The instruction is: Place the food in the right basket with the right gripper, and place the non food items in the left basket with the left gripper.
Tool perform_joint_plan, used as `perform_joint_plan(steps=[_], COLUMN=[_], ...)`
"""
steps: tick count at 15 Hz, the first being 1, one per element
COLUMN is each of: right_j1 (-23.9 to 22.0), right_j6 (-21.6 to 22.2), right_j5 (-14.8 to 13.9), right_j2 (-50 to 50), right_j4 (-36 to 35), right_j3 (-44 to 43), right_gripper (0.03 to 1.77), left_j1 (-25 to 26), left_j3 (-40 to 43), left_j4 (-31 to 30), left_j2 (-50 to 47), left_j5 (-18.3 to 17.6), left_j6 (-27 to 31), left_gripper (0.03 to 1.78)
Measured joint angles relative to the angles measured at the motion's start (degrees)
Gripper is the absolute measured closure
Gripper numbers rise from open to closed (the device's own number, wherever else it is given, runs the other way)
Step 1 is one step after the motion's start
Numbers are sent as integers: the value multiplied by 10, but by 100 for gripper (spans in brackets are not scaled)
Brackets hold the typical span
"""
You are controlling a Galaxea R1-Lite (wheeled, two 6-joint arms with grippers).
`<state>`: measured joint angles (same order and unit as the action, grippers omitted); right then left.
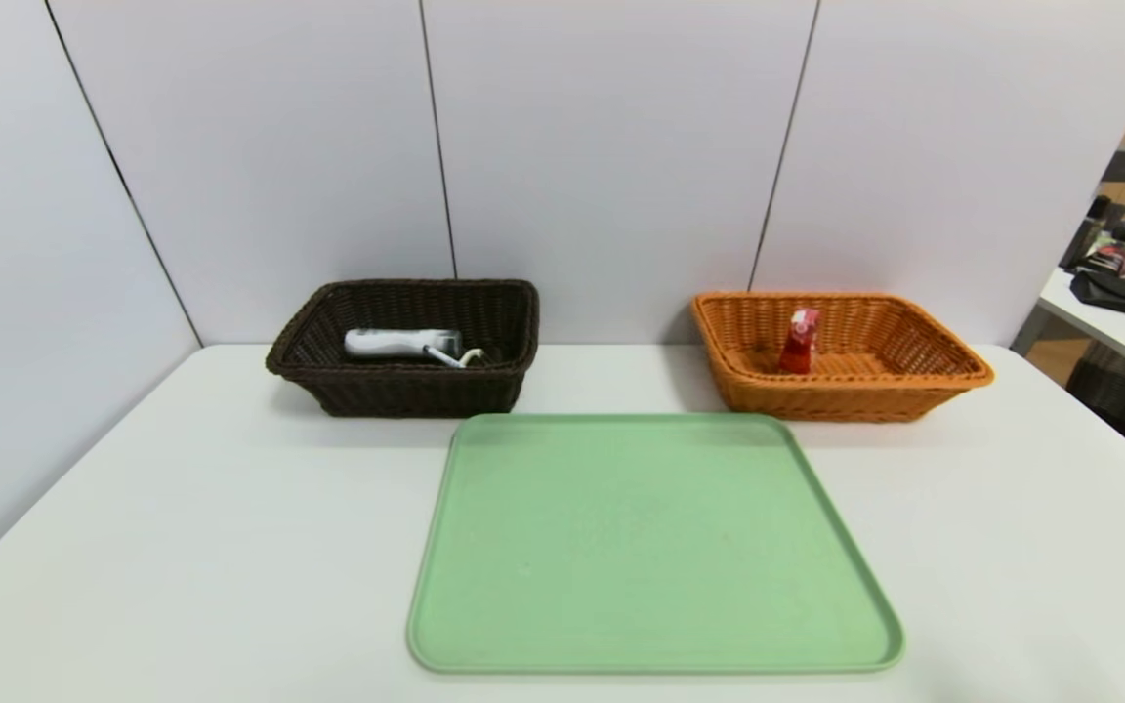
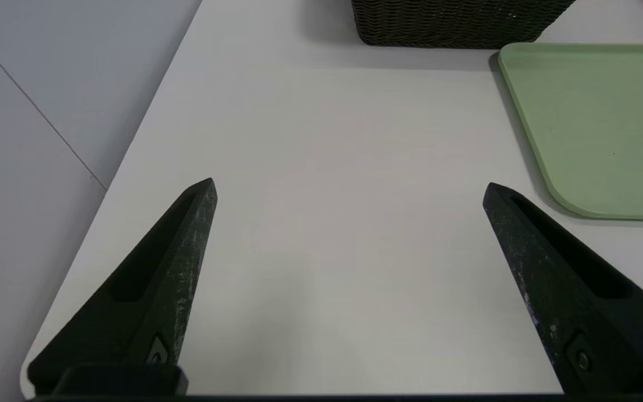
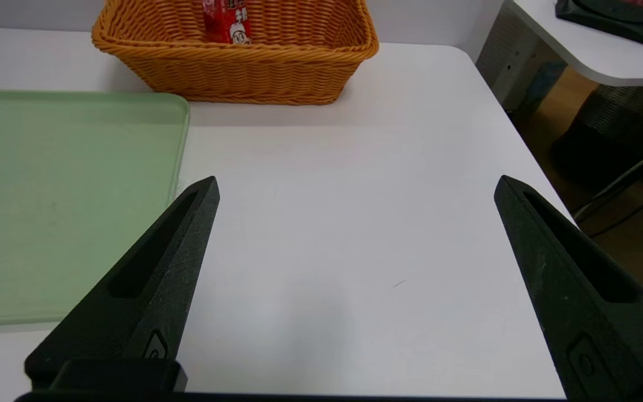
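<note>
Two baskets along the far edge of the white table (image 1: 230, 508): dark brown basket (image 1: 416, 391) toward the far left corner, orange basket (image 1: 846, 400) toward the far right corner. Inside the dark one, a white handheld device (image 1: 396, 342) lying lengthwise, plus a thin rod with a pale curved end (image 1: 455, 357) at its right, near the front rim. Inside the orange one, a red printed packet (image 1: 800, 342), left of centre, by the front rim. Green tray (image 1: 641, 547) between and nearer. Left gripper (image 2: 350, 181): parked over the table's left side, pincer wide. Right gripper (image 3: 358, 178): parked over the right side, pincer wide.
</note>
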<state>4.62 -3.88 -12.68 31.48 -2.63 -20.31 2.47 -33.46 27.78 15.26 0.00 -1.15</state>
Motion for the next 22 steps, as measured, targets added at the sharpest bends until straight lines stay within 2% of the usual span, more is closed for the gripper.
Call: perform_joint_plan(steps=[15, 20, 22], right_j1=[-53, -56, -53], right_j6=[5, 4, 3], right_j5=[4, 20, 40], right_j2=[-136, -187, -203], right_j4=[-7, -8, -4], right_j3=[58, 99, 110], right_gripper=[10, 10, 10], left_j1=[-12, -13, -13], left_j3=[53, 73, 84], left_j4=[16, 15, 10], left_j2=[-107, -137, -146], left_j5=[-1, -4, -2], left_j6=[6, 7, 7], left_gripper=[12, 12, 12])
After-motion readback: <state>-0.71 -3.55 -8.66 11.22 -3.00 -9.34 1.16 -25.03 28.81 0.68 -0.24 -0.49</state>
